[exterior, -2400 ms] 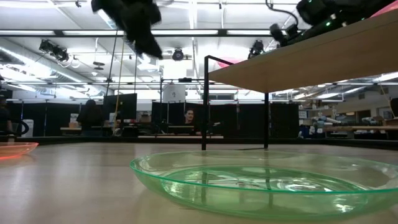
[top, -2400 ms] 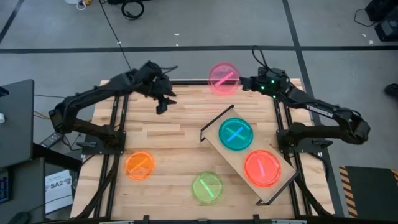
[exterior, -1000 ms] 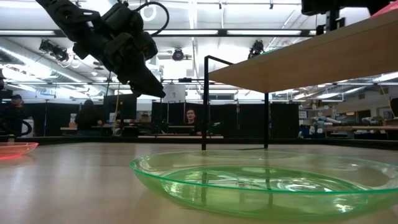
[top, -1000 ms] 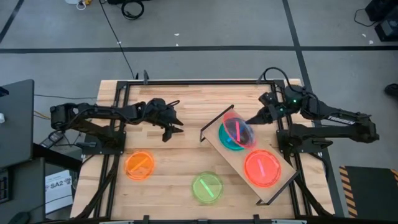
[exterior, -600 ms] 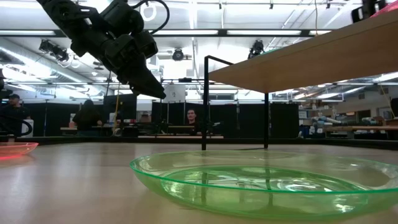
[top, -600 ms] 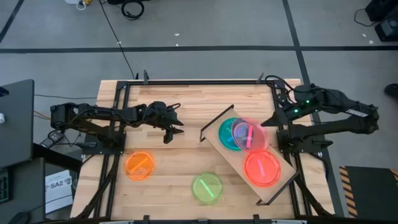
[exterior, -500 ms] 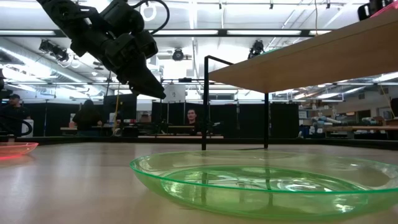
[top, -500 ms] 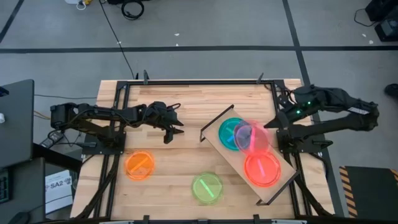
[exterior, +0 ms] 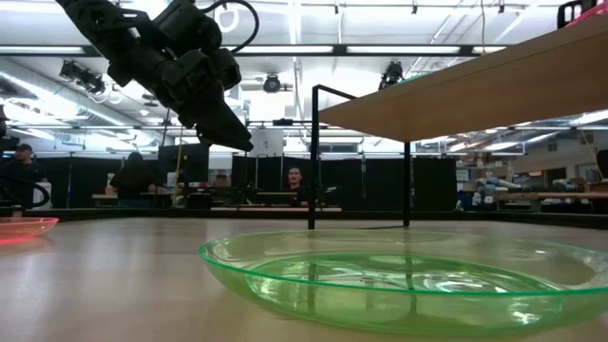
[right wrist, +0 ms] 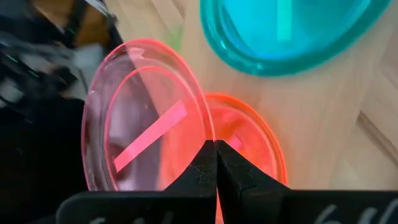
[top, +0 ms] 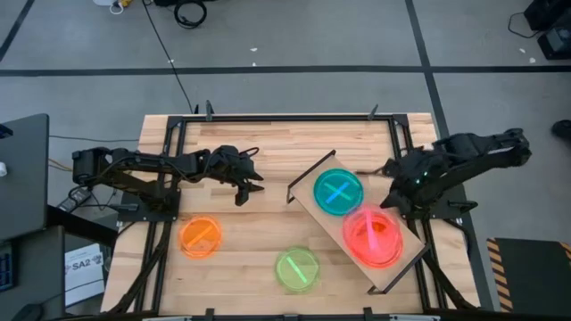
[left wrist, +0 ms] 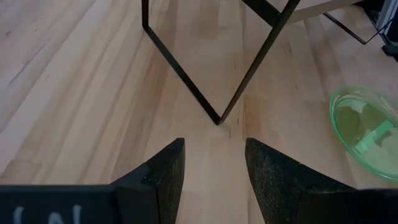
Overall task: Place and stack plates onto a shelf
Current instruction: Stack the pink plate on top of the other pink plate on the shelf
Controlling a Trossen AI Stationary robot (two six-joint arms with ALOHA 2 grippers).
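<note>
Currently the right tool (right wrist: pixel 216 163) sits over the shelf (top: pixel 332 219), at about 3 o'clock on the worktop (top: pixel 268 178) in the high view. Its fingers are pinched tight on the rim of a pink plate (right wrist: pixel 146 130), which is tilted and held over an orange-red plate (right wrist: pixel 255 146) already lying on the shelf plank. In the high view the pink plate and the orange-red one overlap into one pinkish-red disc (top: pixel 373 235), so whether they touch cannot be told.

A blue plate (top: pixel 338 192) lies flat on the shelf just beside them, toward 11 o'clock along the plank. The shelf stands diagonally, right of the worktop's centre, running from about 12 o'clock down toward 5 o'clock.

The left tool (top: pixel 247 185) hovers above the worktop at roughly 10 o'clock from centre, well apart from the shelf. Its fingers (left wrist: pixel 163 174) are part open and hold nothing; the left wrist view shows bare wood and the shelf's black wire legs (left wrist: pixel 205 93) between them.

An orange plate (top: pixel 200 237) rests on the worktop near 8 o'clock. A green plate (top: pixel 296 267) rests near 6 o'clock, close to the shelf's lower end. In the low view, people (exterior: pixel 296 180) sit in the room behind.
</note>
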